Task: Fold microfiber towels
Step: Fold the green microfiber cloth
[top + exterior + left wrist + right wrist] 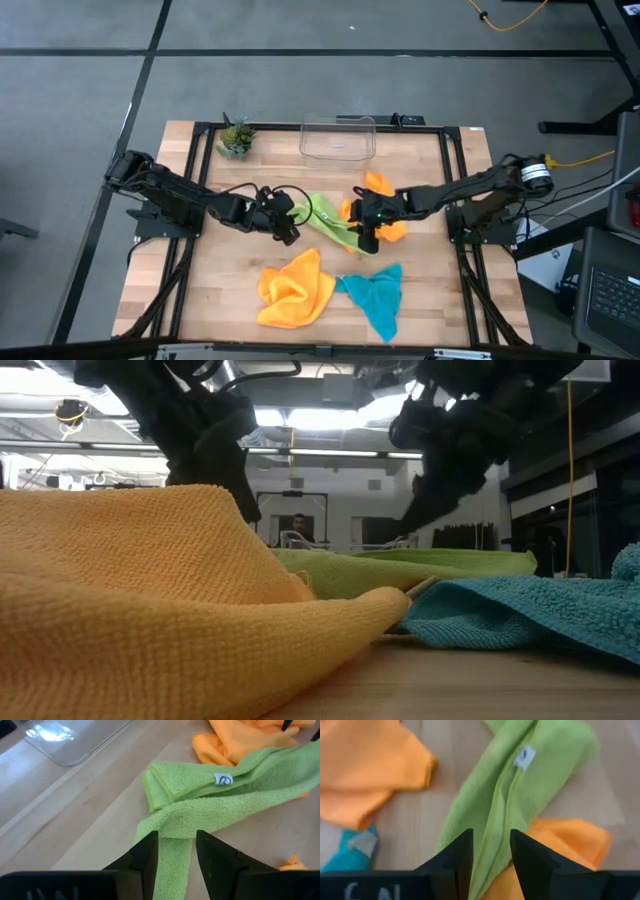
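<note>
Both of your grippers, left (289, 222) and right (362, 232), hover part open over opposite ends of the lime green microfibre towel (325, 220) mid-table, while the wrist views show each pair of fingers (150, 855) open above the cloth, likely to stretch it flat.

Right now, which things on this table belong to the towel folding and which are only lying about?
Part of the job:
- lime green towel, lying below the left gripper and right gripper
- orange towel near the front
- second orange towel by the right gripper
- teal towel

Just lying about:
- clear plastic bin
- small potted plant
</note>
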Robot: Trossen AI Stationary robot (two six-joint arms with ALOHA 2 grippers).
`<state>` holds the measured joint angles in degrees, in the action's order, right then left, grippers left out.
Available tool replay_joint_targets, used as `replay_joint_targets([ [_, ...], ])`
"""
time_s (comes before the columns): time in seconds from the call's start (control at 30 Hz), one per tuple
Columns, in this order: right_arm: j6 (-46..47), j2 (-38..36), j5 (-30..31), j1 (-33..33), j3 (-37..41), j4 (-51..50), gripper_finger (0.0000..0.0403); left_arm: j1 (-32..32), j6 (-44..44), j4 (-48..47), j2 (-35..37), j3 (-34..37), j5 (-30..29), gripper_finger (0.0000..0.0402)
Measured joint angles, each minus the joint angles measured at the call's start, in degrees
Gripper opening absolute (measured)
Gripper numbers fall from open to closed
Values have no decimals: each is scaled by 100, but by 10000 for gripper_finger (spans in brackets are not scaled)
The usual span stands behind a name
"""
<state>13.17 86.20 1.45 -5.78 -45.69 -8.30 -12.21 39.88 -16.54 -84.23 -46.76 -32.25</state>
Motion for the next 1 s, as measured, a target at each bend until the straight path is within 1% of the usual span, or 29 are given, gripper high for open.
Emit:
replay_joint_targets([
  [0.1,-125,115,0,-43,2,-3,153,0,0,1,0,0,-2,126],
  [0.27,-299,402,82,-54,2,76,204,-2,-1,10,0,0,-2,126],
  [0.37,-640,653,-175,-182,2,90,220,-2,-2,11,0,0,-2,126],
  [0.47,-911,829,-363,-400,2,156,224,-2,-2,12,0,0,-2,126],
  [0.8,-946,859,-459,-692,-15,266,224,-2,-4,12,0,0,-9,126],
  [1.0,-1341,859,-458,-688,-394,252,224,-2,-54,51,0,1,-7,126],
])
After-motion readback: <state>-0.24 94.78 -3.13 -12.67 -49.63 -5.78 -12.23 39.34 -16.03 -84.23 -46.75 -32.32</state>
